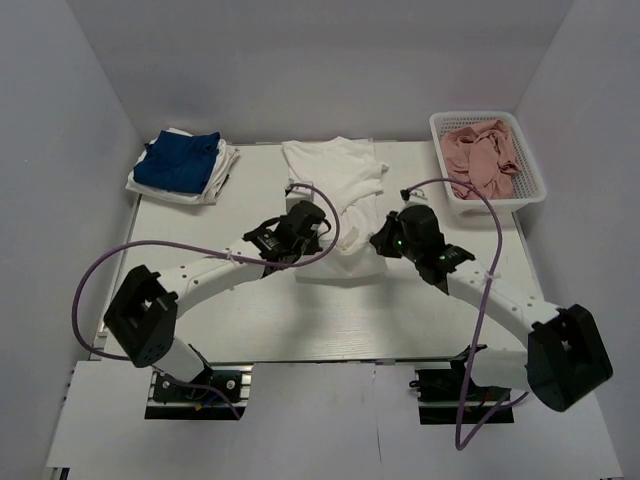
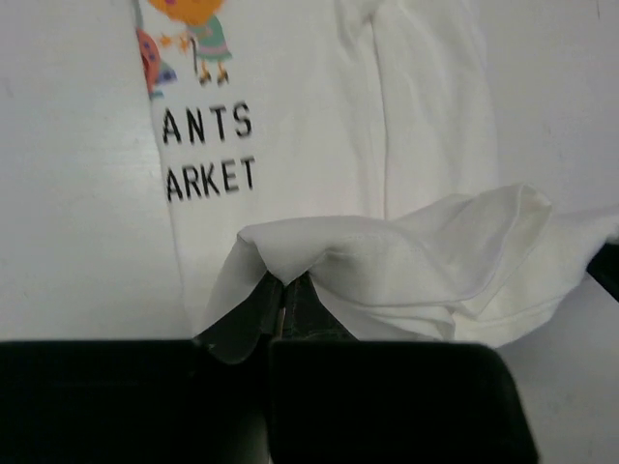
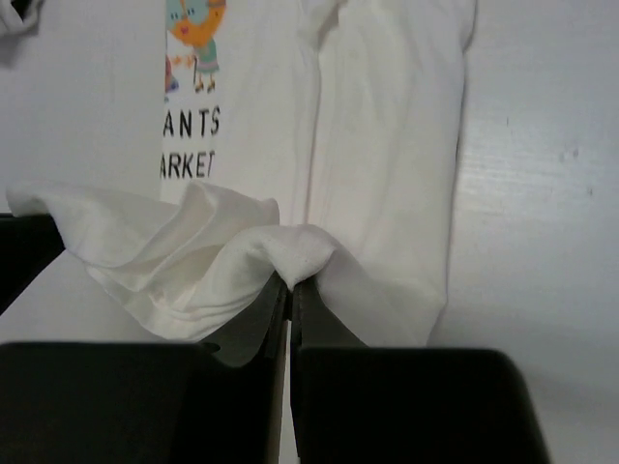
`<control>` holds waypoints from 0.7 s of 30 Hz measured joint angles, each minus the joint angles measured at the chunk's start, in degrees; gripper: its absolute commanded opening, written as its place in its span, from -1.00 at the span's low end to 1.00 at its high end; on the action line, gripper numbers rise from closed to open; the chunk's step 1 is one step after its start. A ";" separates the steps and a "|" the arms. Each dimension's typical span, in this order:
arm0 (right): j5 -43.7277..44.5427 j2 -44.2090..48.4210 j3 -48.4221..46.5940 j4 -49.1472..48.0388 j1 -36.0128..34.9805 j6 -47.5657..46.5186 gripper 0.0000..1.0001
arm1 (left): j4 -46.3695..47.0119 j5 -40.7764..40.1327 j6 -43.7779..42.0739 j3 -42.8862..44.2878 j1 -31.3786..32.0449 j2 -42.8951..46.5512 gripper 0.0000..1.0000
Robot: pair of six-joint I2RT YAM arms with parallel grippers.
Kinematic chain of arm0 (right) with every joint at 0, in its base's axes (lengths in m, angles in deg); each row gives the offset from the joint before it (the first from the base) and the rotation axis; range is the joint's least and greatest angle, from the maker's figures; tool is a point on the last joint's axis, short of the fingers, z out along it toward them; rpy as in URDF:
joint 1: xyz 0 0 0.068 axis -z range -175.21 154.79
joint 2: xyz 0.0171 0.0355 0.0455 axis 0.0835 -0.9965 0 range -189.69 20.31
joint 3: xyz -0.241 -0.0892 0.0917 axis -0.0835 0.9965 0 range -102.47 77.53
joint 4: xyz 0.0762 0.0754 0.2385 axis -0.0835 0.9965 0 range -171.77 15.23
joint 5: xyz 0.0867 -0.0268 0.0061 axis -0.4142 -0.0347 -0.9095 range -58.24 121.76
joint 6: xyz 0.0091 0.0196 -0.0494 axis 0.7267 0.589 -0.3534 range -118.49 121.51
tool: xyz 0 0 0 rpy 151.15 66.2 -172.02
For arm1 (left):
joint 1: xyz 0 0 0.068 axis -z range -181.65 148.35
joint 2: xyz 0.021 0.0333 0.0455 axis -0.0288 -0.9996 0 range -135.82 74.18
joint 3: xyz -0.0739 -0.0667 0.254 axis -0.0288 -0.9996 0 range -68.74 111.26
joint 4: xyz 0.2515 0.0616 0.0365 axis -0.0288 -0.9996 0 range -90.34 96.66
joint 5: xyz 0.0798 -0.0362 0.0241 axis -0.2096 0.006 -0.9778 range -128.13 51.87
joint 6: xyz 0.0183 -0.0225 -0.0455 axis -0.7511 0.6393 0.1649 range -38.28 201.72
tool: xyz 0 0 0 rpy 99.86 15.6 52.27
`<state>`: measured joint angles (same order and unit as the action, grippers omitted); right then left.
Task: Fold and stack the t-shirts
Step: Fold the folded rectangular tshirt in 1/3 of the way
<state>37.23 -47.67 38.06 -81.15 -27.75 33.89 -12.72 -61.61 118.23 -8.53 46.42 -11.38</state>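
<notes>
A large white t-shirt (image 1: 335,170) with a colourful chest print and dark lettering lies in the middle of the table, its near hem lifted. My left gripper (image 1: 318,232) is shut on the hem's left corner (image 2: 282,253). My right gripper (image 1: 383,238) is shut on the hem's right corner (image 3: 298,253). The lifted hem sags in folds between them. The print (image 2: 198,29) and lettering (image 3: 189,145) show beyond the hem. A folded royal-blue t-shirt (image 1: 178,160) lies on a folded white one (image 1: 216,178) at the far left.
A white basket (image 1: 520,190) holding pink cloth (image 1: 484,155) stands at the far right. Grey walls close the table on three sides. Purple cables loop over both arms.
</notes>
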 measured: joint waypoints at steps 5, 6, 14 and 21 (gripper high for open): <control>2.69 -7.89 -7.87 -3.17 0.79 -2.19 -1.00 | 0.63 -1.62 -2.34 5.44 -4.70 -5.22 -1.00; 2.86 -9.33 -9.38 -3.41 0.98 -2.64 -1.00 | 1.01 -1.60 -2.86 5.73 -5.42 -5.64 -1.00; 3.67 -19.10 -17.44 -4.72 3.02 -4.83 -1.00 | 5.03 -0.79 -6.78 9.20 -9.18 -10.99 -1.00; 2.91 -28.06 -23.45 -4.85 5.16 -5.18 -1.00 | 4.72 0.39 -7.43 15.89 -12.00 -19.82 -1.00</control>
<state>40.14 -75.74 14.61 -86.00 -22.59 28.71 -7.99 -61.22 110.80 7.36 34.42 -31.21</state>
